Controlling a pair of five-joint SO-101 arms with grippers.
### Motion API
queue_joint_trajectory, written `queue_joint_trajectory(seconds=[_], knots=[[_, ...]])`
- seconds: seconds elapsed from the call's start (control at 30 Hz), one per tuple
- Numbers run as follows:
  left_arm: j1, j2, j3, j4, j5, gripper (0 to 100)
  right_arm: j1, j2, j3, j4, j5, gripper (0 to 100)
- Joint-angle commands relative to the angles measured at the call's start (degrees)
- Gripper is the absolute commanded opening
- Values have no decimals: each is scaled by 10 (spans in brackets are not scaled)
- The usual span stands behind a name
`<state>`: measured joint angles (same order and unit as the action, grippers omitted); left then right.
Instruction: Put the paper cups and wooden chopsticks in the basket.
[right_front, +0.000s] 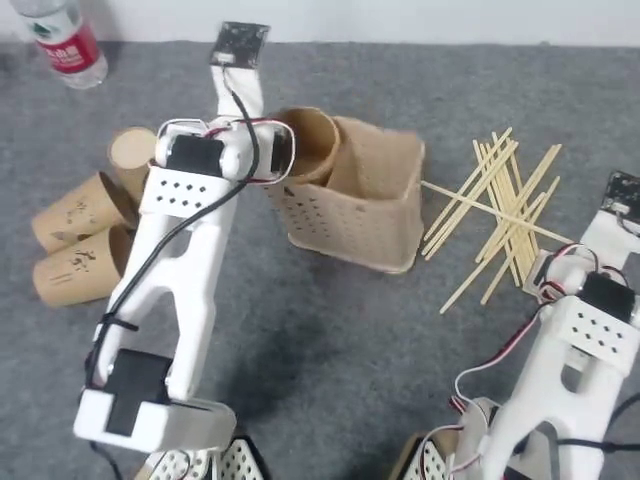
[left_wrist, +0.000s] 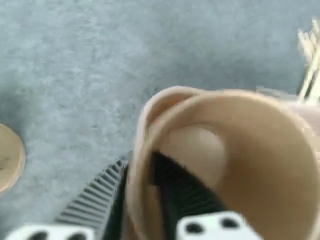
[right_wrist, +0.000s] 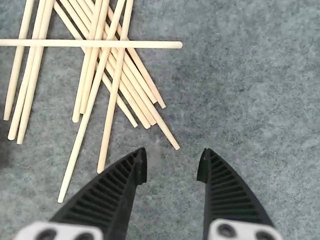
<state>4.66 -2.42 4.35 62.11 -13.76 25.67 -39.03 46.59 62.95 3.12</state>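
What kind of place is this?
Likely a robot test bench rather than a home: two white arms at a grey felt table, with paper cups, chopsticks and a basket.

Bare carpet (right_front: 330, 330) before the basket (right_front: 350, 228) allows passage. Chopsticks (right_front: 500, 210) crowd its right side; lying cups (right_front: 72, 268) and the left gripper (right_front: 281, 150) with its held cup (right_front: 318, 148) obstruct its left.

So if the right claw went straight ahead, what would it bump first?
Probably the grey carpet, just short of the chopsticks. The right gripper is open, and depth is hard to judge.
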Motion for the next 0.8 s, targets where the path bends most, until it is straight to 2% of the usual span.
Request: queue_joint_trajectory(seconds=[0.0, 0.2, 0.53, 0.77], knots=[[-32, -12, -13, 14, -18, 12, 4, 1, -3, -12, 5, 180], [-55, -50, -49, 48, -20, 12, 4, 1, -3, -12, 5, 180], [-1, -64, -120, 140, -36, 12, 4, 1, -3, -9, 5, 180], [-4, -64, -120, 163, -34, 13, 4, 1, -2, -8, 5, 180]])
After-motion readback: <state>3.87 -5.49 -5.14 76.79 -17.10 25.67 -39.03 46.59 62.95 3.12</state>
